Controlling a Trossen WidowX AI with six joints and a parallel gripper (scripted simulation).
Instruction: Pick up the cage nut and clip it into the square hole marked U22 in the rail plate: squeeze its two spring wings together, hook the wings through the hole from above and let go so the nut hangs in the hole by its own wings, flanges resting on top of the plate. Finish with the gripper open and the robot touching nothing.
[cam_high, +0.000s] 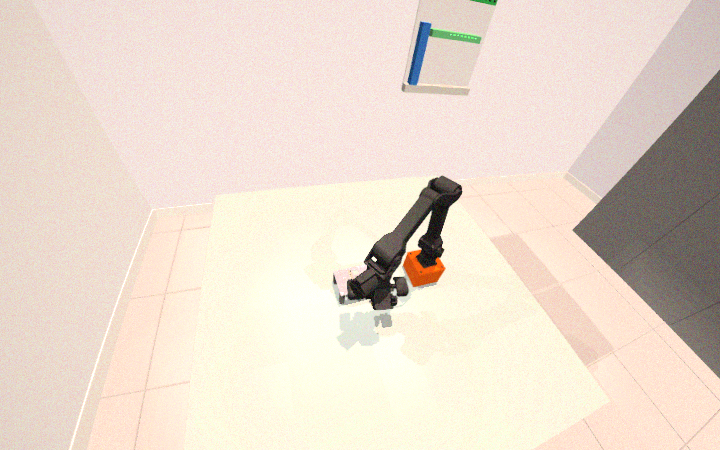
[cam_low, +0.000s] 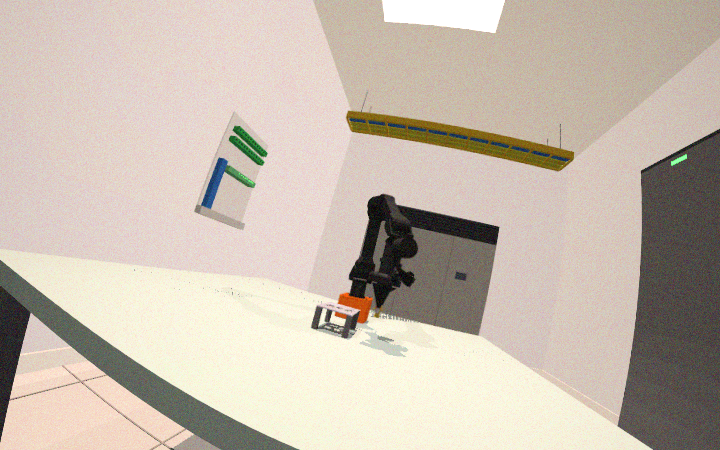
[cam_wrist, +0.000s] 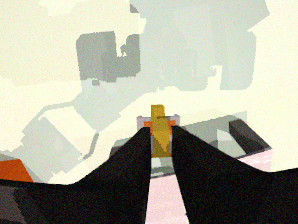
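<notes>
My gripper (cam_low: 379, 306) (cam_wrist: 160, 133) nearly closed, clamped on cage nut (cam_low: 377, 313) (cam_wrist: 161, 131) — nut up off table (cam_high: 297, 371) (cam_low: 318, 382), beside rail plate (cam_high: 342, 277) (cam_low: 337, 307) (cam_wrist: 257, 161), not in hole. Count: one arm (cam_high: 408, 222) (cam_low: 371, 238), one nut, one plate, one orange base (cam_high: 423, 277) (cam_low: 362, 310) (cam_wrist: 14, 171). U22 marking too small to read.

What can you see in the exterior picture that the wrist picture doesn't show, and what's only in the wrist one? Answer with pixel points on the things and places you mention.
Only exterior: the yellow overhead tray (cam_low: 459, 139), the blue bar (cam_low: 215, 183) on the wall and the ceiling light (cam_low: 444, 14).

Only wrist: a close look at the grey pieces beside the cage nut's yellow middle.

Both: the cage nut (cam_low: 377, 313) (cam_wrist: 160, 132) in the jaws, the pink-topped rail plate (cam_low: 338, 308) (cam_wrist: 162, 197) and some orange base (cam_low: 354, 306) (cam_wrist: 15, 170).
</notes>
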